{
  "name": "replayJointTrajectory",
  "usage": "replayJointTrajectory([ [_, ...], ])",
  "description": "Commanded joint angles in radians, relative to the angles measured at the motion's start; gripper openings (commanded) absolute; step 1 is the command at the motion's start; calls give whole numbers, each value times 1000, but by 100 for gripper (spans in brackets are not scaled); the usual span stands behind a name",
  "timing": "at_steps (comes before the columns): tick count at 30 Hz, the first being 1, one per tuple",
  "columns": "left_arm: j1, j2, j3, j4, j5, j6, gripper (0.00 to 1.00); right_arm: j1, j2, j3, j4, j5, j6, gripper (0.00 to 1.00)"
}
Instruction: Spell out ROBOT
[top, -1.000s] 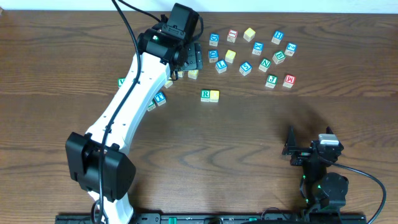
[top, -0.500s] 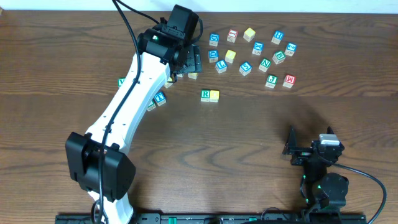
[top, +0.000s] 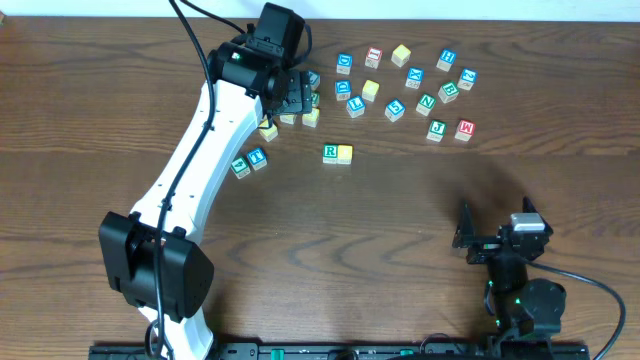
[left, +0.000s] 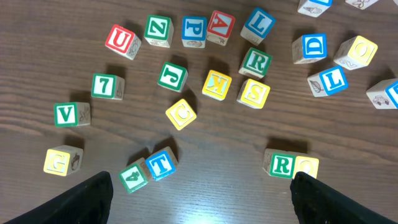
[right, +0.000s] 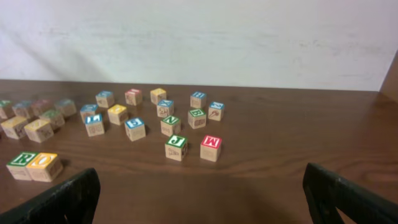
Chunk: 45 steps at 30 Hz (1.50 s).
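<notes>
Left gripper (top: 298, 97), jaws spread and empty, hovers over the far-left letter cubes (top: 311, 118). R cube (top: 330, 152) and yellow O cube (top: 345, 153) touch, nearer and rightward. Right gripper (top: 497, 226), also spread, sits farther off.

The near middle of the tabletop (top: 400, 220) lies bare and open for a pass. The R cube (top: 330, 152) and yellow cube (top: 345, 153) touch, with clear wood on their right and near sides. Beyond them, scattered cubes (top: 415, 77) crowd the far strip. The left arm (top: 195, 150) slants across the left side, just beside the T cube (top: 258, 157).
</notes>
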<state>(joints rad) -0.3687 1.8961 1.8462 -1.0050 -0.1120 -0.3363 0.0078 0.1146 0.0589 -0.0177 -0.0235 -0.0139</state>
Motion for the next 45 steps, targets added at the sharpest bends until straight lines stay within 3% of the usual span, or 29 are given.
replayJointTrajectory([
  [1,9,-46,10,0,-13,49,90,-6,98,95,3,-10,-36,99],
  [15,91,-114,10,-10,-13,55,90,-6,653,520,-5,-13,-74,99],
  [20,111,-114,10,-34,-13,55,90,-6,818,682,-109,-14,-74,99],
  [38,115,-114,9,-39,-13,55,91,-5,1412,1448,-801,-237,-116,99],
  [45,115,-114,9,-38,-13,55,91,40,1609,1741,-1050,-252,-257,99],
])
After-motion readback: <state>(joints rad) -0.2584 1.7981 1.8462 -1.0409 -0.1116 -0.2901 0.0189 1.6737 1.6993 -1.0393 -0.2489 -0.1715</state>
